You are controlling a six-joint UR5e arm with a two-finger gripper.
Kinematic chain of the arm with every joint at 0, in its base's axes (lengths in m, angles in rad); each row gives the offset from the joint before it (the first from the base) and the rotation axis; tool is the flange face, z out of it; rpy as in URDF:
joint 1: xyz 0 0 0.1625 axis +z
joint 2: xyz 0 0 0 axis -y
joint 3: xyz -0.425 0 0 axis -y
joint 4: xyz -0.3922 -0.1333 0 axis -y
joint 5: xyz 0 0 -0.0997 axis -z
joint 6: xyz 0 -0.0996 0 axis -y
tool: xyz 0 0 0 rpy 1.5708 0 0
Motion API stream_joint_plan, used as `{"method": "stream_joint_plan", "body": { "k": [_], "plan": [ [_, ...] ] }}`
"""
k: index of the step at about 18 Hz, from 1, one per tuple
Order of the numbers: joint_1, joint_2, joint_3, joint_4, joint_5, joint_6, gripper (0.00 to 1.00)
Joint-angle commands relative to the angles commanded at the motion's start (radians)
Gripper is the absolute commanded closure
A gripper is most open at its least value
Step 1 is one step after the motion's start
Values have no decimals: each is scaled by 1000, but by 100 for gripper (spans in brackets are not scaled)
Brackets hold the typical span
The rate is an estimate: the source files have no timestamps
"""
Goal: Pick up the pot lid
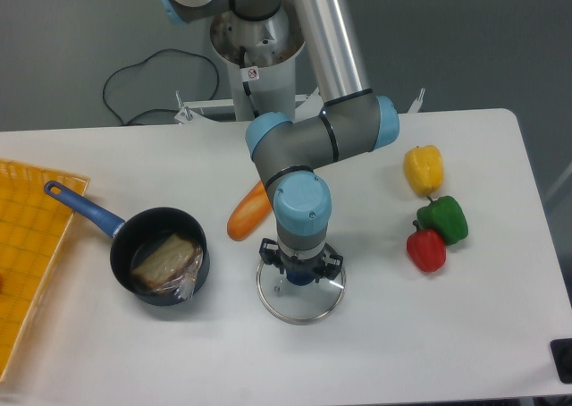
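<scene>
A round glass pot lid (300, 294) with a metal rim lies flat on the white table, right of the pot. My gripper (299, 276) points straight down over the lid's centre, right at the knob, which it partly hides. The fingers are open on either side of the knob, not closed on it. The lid looks to be resting on the table.
A dark pot (161, 256) with a blue handle holds a wrapped sandwich, left of the lid. An orange carrot (248, 213) lies just behind the gripper. Yellow (424, 168), green (443, 218) and red (426, 249) peppers sit at the right. A yellow crate stands at the left edge.
</scene>
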Motion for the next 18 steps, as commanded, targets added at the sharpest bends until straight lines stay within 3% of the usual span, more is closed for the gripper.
{"method": "stream_joint_plan", "body": {
  "k": [4, 15, 18],
  "plan": [
    [3, 6, 0, 0, 0, 14, 68],
    [12, 44, 18, -15, -17, 26, 69],
    [18, 61, 50, -81, -17, 44, 71]
  ]
}}
